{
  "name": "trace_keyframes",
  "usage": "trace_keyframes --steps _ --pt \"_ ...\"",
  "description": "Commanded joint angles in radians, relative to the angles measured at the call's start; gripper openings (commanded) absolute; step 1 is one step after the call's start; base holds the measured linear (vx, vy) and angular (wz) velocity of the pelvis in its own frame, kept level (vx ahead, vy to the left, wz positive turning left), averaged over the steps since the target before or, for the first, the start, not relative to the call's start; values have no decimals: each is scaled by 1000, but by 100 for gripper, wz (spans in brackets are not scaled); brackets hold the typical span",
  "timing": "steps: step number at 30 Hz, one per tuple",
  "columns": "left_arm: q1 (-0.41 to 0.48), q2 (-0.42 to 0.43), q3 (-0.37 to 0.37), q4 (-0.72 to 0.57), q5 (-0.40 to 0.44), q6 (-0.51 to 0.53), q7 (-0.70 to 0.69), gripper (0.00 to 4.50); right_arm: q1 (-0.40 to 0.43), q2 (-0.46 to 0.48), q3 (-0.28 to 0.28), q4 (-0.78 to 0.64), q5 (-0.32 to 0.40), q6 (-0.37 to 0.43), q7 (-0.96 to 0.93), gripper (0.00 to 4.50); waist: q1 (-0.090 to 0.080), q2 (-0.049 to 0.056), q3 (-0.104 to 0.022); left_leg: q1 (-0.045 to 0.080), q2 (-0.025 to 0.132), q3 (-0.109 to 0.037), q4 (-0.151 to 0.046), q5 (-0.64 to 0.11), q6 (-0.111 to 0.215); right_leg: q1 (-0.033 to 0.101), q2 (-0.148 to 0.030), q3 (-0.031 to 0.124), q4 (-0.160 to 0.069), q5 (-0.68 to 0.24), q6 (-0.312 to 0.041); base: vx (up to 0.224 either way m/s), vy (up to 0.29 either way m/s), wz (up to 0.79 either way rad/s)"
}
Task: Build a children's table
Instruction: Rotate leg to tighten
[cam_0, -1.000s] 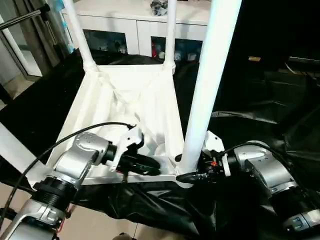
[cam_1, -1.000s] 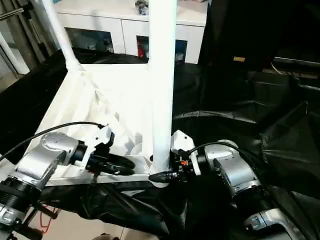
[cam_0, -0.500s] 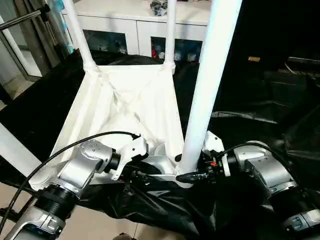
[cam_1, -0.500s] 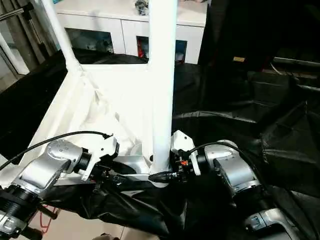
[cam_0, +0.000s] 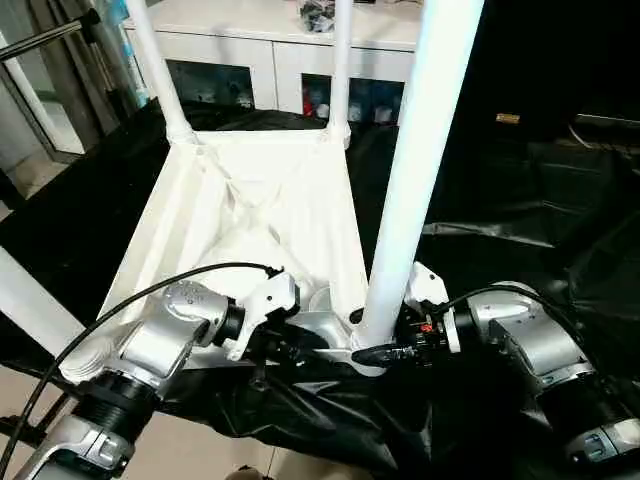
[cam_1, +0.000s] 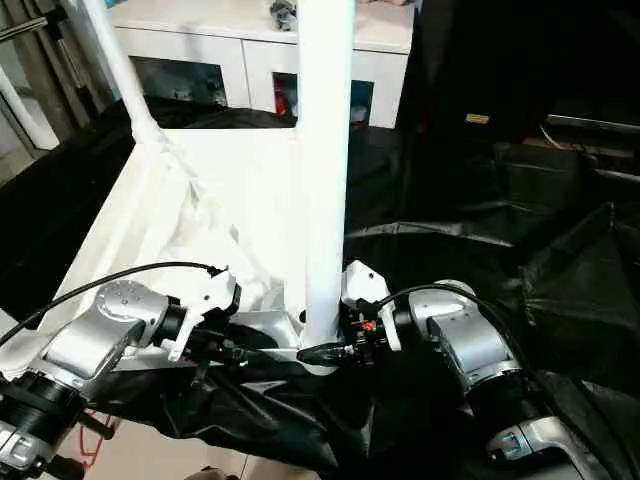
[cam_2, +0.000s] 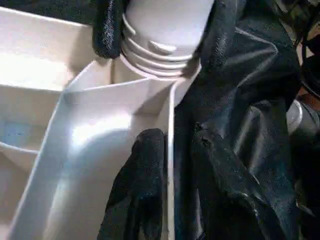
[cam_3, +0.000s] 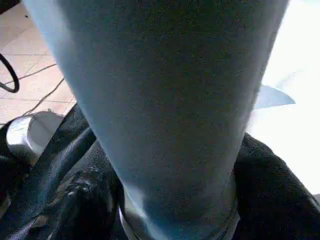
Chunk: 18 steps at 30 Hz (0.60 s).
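Observation:
The white tabletop (cam_0: 270, 190) lies upside down on black cloth, ribbed side up. Two legs (cam_0: 160, 75) (cam_0: 342, 70) stand in its far corner sockets and another leg (cam_0: 30, 300) rises at the near left. My right gripper (cam_0: 368, 334) is shut on the base of the near right leg (cam_0: 415, 170), just above its socket; its fingers (cam_2: 107, 30) flank the ridged leg end (cam_2: 160, 40). My left gripper (cam_0: 295, 348) sits on the tabletop's near rim, left of that leg. One of its fingers (cam_2: 140, 185) lies against the rim's inner wall; the other is hidden on the cloth side.
A white cabinet (cam_0: 270, 60) with glass doors stands behind the tabletop. Crumpled black cloth (cam_0: 520, 200) covers the surface to the right and hangs over the near edge. A metal stand (cam_0: 50, 35) stands at the far left above tiled floor.
My left gripper has dropped from over the tabletop's inside to its near rim, closer to the held leg, and its jaws are about as open as before. The right gripper has stayed on the leg.

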Motion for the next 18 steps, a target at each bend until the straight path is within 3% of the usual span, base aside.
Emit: trace_keyframes --steps 1,10,18 --pt "17 9 -7 -1 -12 16 -11 72 6 -5 19 -9 -14 -1 10 266 -3 -5 -66 17 10 7 -64 -203 57 50 -24 19 -58 -79 -270 0 0 0" --pt "30 20 -3 -4 -9 18 0 1 4 -4 20 -9 -13 8 4 266 -5 -4 -66 18 10 7 -64 -204 57 49 -24 19 -57 -66 -274 0 0 0" --pt "41 12 6 -5 -4 7 46 0 -3 10 5 2 -11 20 -41 266 -6 -3 -66 19 10 7 -64 -214 53 49 -24 19 -58 -76 -272 0 0 0"
